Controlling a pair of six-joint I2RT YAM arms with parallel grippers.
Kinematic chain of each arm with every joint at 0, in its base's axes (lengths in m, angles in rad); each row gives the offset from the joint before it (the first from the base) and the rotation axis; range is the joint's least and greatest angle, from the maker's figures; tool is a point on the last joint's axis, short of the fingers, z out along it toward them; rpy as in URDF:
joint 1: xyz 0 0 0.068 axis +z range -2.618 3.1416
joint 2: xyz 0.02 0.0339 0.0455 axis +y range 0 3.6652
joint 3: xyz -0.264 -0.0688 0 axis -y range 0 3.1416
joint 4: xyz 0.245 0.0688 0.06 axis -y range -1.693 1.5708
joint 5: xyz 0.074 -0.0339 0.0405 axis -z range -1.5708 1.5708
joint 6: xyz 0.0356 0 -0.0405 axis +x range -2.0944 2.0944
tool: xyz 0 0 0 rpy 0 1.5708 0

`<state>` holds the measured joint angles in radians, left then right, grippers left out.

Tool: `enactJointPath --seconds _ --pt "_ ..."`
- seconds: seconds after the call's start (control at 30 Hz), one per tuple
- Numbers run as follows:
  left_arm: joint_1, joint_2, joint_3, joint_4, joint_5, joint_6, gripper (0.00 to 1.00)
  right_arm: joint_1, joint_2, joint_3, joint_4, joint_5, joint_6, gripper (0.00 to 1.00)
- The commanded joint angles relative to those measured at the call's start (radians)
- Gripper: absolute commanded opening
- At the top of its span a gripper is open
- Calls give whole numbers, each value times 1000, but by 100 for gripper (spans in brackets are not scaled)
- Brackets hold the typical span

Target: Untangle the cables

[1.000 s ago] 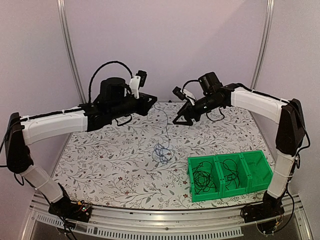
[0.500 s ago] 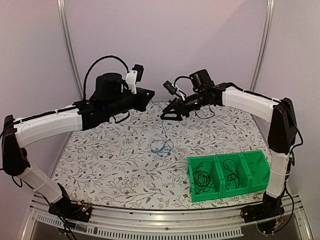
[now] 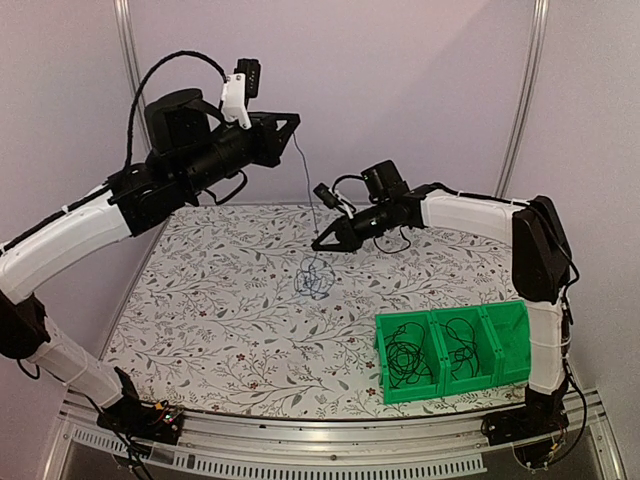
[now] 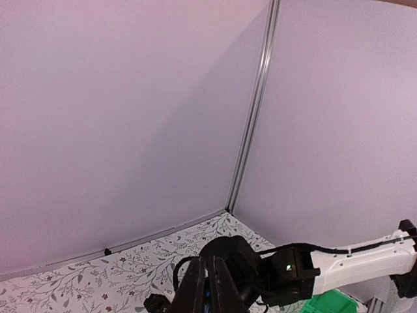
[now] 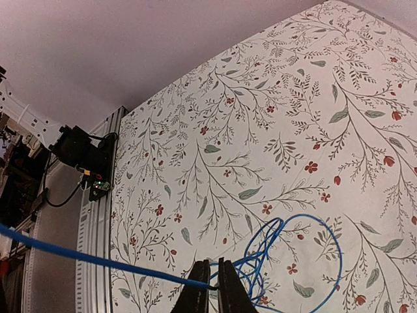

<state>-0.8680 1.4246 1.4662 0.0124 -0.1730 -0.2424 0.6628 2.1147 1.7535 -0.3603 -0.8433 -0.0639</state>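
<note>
Nearest, at the right of the table [image 3: 220, 320], stands a green three-compartment bin [image 3: 455, 385], with black cables [image 3: 405, 358] coiled in its left and middle compartments. Beyond it, near the middle of the table, the blue cable [image 3: 316, 283] lies in a small loose tangle of loops on the flowered top, well apart from the bin. From that tangle a single strand rises to the right gripper [image 3: 320, 246], which hangs low just above and beside the loops. Its wrist view shows the two fingers pressed together on the blue strand, with the loops on the table just beyond the tips and a straight length running off to the left. Above that grip the strand climbs steeply to the left gripper [image 3: 294, 122], held high over the far part of the table in front of the back wall. Its jaws are closed, and the cable hangs from their tip. The left wrist view is too dark there to show more than what seems a trace of blue between the fingers.
</note>
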Motion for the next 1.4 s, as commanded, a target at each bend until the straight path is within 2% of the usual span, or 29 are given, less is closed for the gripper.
enactJointPath --seconds 0.0,0.17,0.27,0.33,0.53,0.6,0.73,0.83,0.93,1.2,1.3,1.37 --pt "-37 -23 135 -44 -33 55 0 1 54 -11 34 -37 24 9" --pt "-73 -9 233 -55 -40 85 0 0 93 13 32 -47 40 12" --pt "-94 0 283 -63 -51 103 0 0 112 27 29 -46 42 8" --pt "-103 2 300 -65 -59 110 0 0 124 29 29 -49 44 0" --pt "-116 -8 305 -63 -93 131 0 1 127 20 15 -42 39 0" --pt "-118 -10 296 -63 -104 132 0 0 120 19 -10 -46 21 5" --pt "-118 -13 272 -63 -97 114 0 -3 34 -60 -21 -6 -48 32" --pt "-122 -20 244 -61 -91 99 0 -15 -49 -132 -6 24 -88 45" --pt "-126 -30 225 -43 -94 96 0 -36 -151 -194 13 25 -115 53" --pt "-127 -20 272 -32 -107 140 0 -61 -345 -317 17 -161 -255 67" --pt "-128 -12 279 -29 -111 156 0 -59 -382 -358 47 -246 -281 77" --pt "-127 -9 279 13 -113 163 0 -47 -400 -387 99 -274 -238 84"
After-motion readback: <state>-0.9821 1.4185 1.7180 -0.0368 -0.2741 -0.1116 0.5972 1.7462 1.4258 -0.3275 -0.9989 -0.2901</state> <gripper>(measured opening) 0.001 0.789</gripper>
